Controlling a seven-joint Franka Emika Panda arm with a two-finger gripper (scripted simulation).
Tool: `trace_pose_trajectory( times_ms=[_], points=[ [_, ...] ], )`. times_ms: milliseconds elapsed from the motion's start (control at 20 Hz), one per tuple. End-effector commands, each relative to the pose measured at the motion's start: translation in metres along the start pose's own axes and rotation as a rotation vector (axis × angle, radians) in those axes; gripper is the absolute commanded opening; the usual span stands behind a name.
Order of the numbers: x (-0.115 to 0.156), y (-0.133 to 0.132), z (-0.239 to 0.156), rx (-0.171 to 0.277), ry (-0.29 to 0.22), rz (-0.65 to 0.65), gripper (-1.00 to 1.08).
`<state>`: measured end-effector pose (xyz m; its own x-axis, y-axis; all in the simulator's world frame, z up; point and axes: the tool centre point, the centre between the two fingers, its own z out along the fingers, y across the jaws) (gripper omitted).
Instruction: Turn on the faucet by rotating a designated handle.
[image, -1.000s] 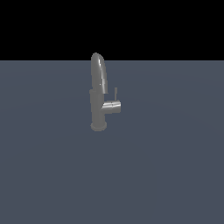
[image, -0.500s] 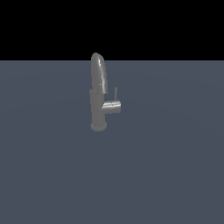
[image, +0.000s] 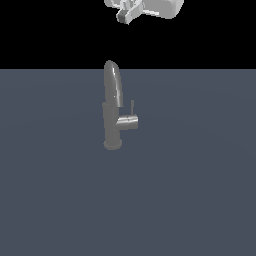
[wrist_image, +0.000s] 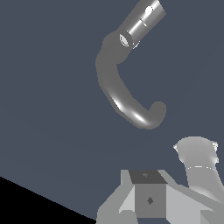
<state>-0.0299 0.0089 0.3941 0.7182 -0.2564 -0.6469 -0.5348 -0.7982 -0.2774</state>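
Grey floor (image: 200, 200), faucet (image: 112, 107), tool (image: 131, 11) above

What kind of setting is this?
Likely a bare simulator test scene, not a real kitchen: a lone faucet with its handle stands on a flat grey floor, black void behind, and the gripper overhead.

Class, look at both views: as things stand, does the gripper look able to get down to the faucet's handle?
Probably yes. The gripper hangs high above the faucet, touching nothing. The handle juts toward the exterior view's right, clear of the spout, with only bare surface around.
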Motion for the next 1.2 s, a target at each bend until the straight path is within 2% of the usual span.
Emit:
trace_pose_trajectory(
  times_ms=[0, 650, 1150],
  points=[
    [0.016, -0.002, 0.001, 0.035, -0.042, 0.033, -1.0],
    [0.103, -0.004, 0.019, 0.225, -0.27, 0.214, -1.0],
    [0.174, 0.003, 0.051, 0.395, -0.471, 0.378, -1.0]
  ],
)
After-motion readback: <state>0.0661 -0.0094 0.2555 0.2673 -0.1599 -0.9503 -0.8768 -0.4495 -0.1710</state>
